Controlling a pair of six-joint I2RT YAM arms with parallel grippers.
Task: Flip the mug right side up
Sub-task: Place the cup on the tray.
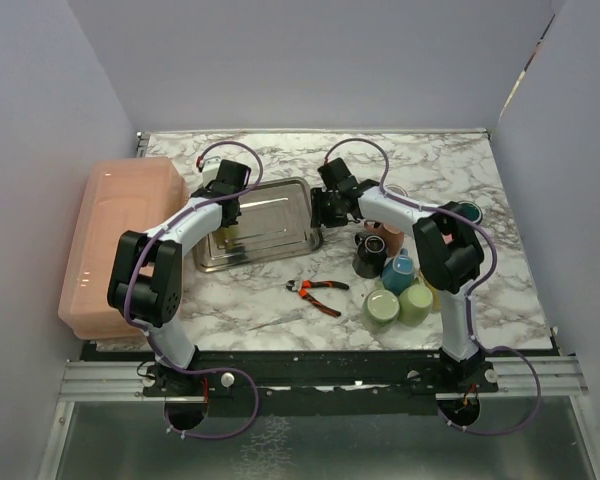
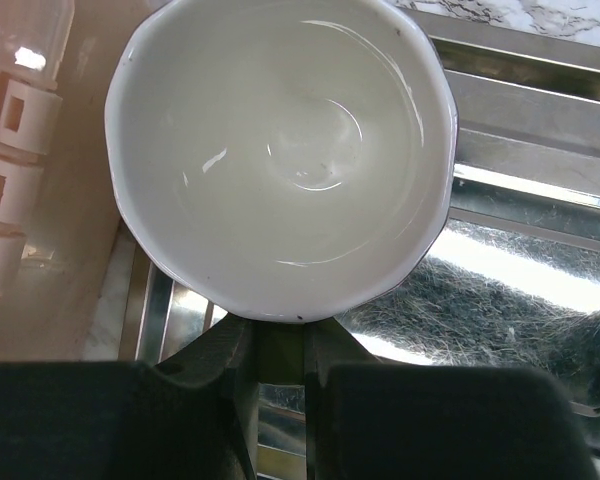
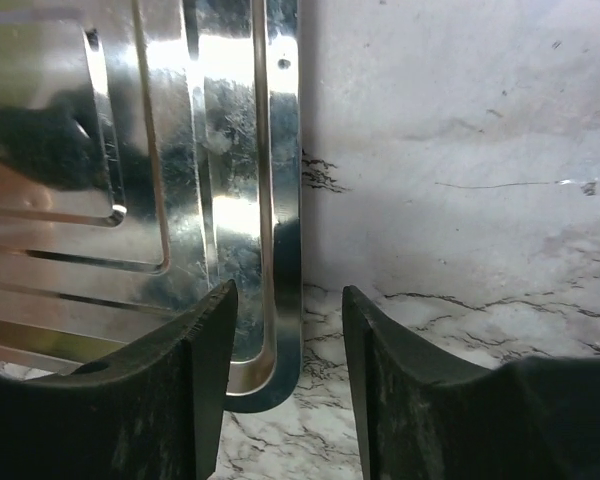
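Note:
The mug (image 2: 280, 150) fills the left wrist view, its white inside facing the camera. It sits over the left end of the steel tray (image 2: 540, 200). My left gripper (image 2: 280, 352) is shut on the mug's pale yellow-green handle. In the top view the left gripper (image 1: 226, 218) is over the tray (image 1: 275, 210), with a bit of the pale mug (image 1: 226, 236) showing below it. My right gripper (image 3: 285, 340) is open and empty, low over the tray's right rim (image 3: 280, 200) and the marble. It shows in the top view (image 1: 323, 213) at the tray's right edge.
A pink lidded bin (image 1: 115, 245) stands left of the tray. Orange-handled pliers (image 1: 317, 292) lie on the marble in front of the tray. Several mugs (image 1: 395, 290) cluster at the front right, with a dark one (image 1: 370, 255) and a teal cup (image 1: 467, 212) behind them.

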